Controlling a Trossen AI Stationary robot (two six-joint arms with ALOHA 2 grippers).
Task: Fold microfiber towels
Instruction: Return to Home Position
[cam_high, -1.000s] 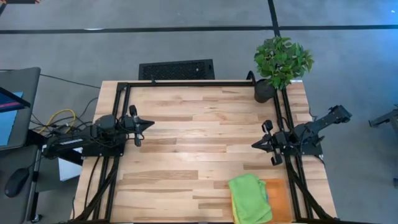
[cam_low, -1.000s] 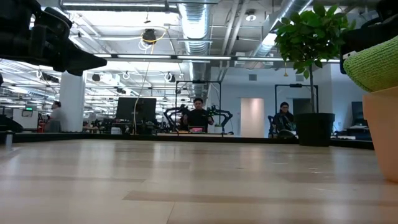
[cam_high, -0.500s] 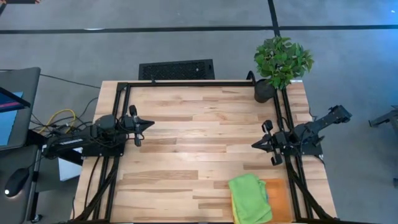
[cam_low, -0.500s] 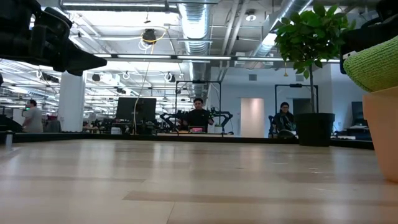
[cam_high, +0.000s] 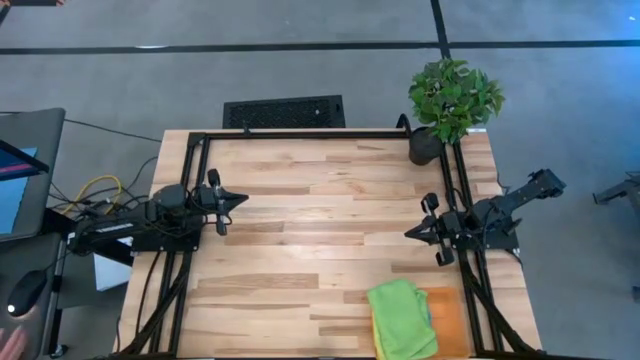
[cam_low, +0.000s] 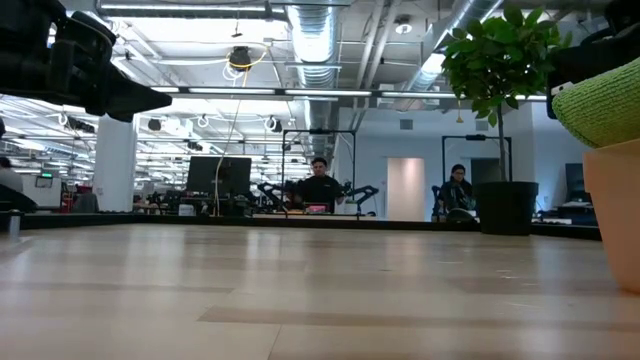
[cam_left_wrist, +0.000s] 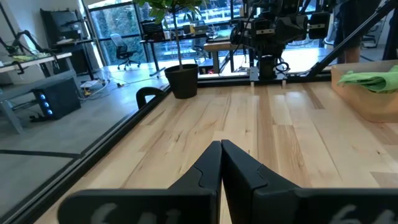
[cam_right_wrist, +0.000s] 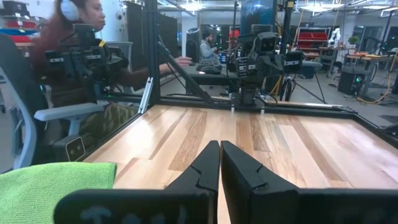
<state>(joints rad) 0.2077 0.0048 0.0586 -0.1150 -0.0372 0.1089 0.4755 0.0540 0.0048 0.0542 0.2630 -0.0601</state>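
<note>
The pale wood table lies mostly bare inside its black frame. A potted plant stands at the far right corner. At the near right corner sits an orange bin, with a folded green towel heaped on it and hanging over its left rim. In the low view the towel bulges above the bin's wall at the right edge. Beyond the far edge is a large open workshop with ceiling ducts, desks and seated people. A person in a chair also sits off the table's left side.

Both arms are drawn back to the sides, level above the wood, and point at each other across the middle. The left tool is at the left edge with its fingers pressed together and holding nothing. The right tool is at the right edge, a little nearer than the left, with its fingers likewise together and holding nothing.
</note>
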